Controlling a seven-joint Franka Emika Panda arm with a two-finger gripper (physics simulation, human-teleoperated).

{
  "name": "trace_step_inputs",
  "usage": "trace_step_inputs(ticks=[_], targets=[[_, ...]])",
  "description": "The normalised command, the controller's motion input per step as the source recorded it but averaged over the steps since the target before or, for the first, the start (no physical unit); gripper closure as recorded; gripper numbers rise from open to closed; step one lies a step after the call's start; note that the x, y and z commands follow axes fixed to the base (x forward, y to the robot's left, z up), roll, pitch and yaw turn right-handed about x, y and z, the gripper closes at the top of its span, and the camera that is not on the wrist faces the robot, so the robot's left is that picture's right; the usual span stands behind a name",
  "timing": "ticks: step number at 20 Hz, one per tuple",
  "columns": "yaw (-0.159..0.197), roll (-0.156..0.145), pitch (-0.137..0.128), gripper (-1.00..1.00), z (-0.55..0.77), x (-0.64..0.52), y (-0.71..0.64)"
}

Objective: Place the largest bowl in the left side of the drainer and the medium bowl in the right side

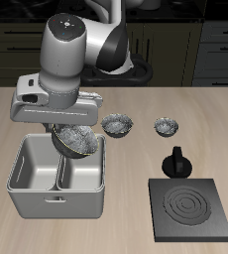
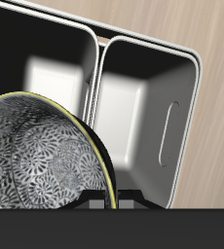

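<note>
My gripper [image 1: 68, 130] is shut on the rim of the largest bowl [image 1: 76, 143], a glossy speckled grey-and-white bowl. It hangs tilted on edge just above the back rim of the light grey drainer [image 1: 32, 193], over the compartment nearer the burner plate. In the wrist view the bowl [image 2: 46, 156] fills the foreground above the drainer [image 2: 187, 78], and both compartments look empty. The medium bowl [image 1: 117, 124] sits upright on the table behind the drainer. My fingertips are visible at the bottom of the wrist view.
The smallest bowl [image 1: 167, 126] sits beside the medium bowl. A flat black burner plate [image 1: 190, 208] lies near the table's front edge beside the drainer, with a black knob [image 1: 175, 163] just behind it.
</note>
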Motion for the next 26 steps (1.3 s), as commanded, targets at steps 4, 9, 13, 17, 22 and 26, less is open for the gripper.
trace_step_inputs(ticks=[4,9,13,17,22,26], targets=[[0.008,0.086,0.004,-1.0,0.06,-0.29,0.3],[0.011,0.013,-0.013,-1.0,0.09,-0.1,0.01],[-0.002,0.018,-0.057,-1.0,0.3,-0.22,0.0],[0.019,0.014,-0.073,-1.0,0.3,-0.16,0.03],[-0.045,0.017,-0.063,-1.0,0.22,-0.27,-0.08],[-0.001,0.051,-0.098,-1.0,0.04,-0.5,-0.1]])
